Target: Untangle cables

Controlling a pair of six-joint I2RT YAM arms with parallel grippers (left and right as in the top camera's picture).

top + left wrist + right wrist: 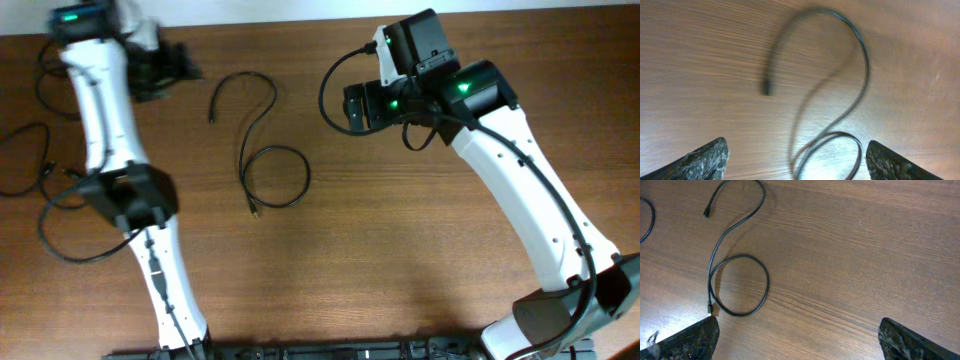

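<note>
Cable (243,160) lies loose on the wooden counter (400,260) between the two arms. One end curves like a hook, and the other makes a round loop. Left jaws are wide open and hold nothing. Right jaws are also wide open and empty.

- A brown wood-grain tabletop (400,250) fills nearly every view.
- A pale strip (300,8) lies beyond its far edge.
- Soft light leaves a faint sheen on the grain.
</note>
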